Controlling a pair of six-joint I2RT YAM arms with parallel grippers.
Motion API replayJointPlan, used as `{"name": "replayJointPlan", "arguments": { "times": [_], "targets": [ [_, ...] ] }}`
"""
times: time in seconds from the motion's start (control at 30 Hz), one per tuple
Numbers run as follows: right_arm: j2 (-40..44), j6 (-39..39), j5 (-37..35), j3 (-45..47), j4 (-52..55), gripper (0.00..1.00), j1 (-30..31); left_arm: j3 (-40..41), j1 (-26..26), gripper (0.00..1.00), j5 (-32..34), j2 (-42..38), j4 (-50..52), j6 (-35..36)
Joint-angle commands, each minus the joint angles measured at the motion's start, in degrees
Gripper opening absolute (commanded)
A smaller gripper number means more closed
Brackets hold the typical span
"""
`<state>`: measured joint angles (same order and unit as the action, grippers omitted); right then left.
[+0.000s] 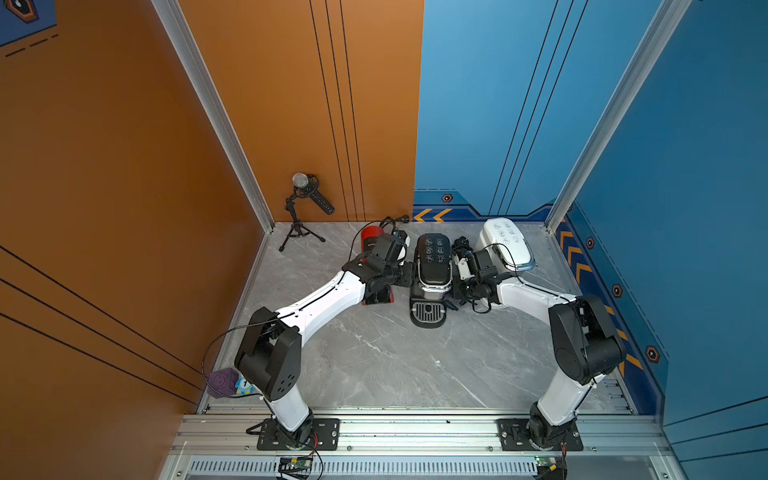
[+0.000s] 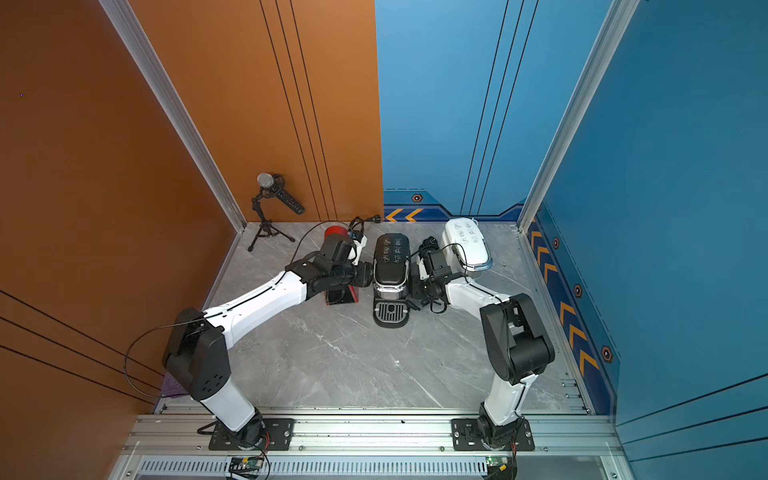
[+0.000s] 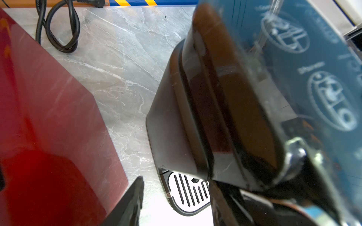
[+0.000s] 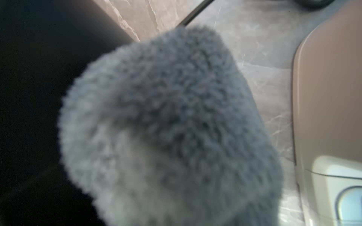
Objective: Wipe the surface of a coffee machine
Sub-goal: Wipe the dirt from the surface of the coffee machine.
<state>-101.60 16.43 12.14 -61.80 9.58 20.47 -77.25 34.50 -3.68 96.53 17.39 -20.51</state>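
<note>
A: Classify the site.
B: Robotics lab test cell. Indicators: aluminium profile frame [image 1: 216, 112], printed wall panels [image 1: 478, 104], arm base plates [image 1: 324, 434] bolted to a front rail [image 1: 415, 428], microphone on tripod [image 1: 300, 208].
A: Domestic features?
B: Marble-pattern tabletop [image 1: 374, 357]; black coffee machine [image 1: 432, 266] between red coffee machine [image 1: 372, 235] and white coffee machine [image 1: 505, 241].

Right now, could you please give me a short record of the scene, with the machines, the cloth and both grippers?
Surface: grey marbled table
Machines: red coffee machine, black coffee machine, white coffee machine, side by side
Left gripper: jaws apart, at the black machine's side
Right gripper: shut on grey cloth, at the black machine's opposite side
Other: microphone on tripod, back corner
</note>
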Motion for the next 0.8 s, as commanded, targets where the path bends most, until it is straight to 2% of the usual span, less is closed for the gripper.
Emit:
{"name": "replayJointPlan", "arguments": {
  "times": [0.0,0.13,0.57,0.77],
  "targets": [
    [-0.3,0.3,4.9,0.4,-4.4,0.23,1.5,-1.0,0.0,0.55,0.3,-0.5,-3.1,-0.2],
    [3.0,0.7,6.0,0.7,-5.3,0.23,0.9,-0.8,0.2,0.54,0.6,-0.8,-3.1,-0.2],
    [18.6,10.0,16.9,9.7,-21.3,0.24,-4.9,-0.2,0.2,0.54,0.9,-1.3,-3.1,-0.2],
    [19.3,15.7,15.5,10.7,-25.5,0.23,-7.2,-0.2,0.2,0.55,1.0,-1.4,-3.1,-0.4]
  ]
}}
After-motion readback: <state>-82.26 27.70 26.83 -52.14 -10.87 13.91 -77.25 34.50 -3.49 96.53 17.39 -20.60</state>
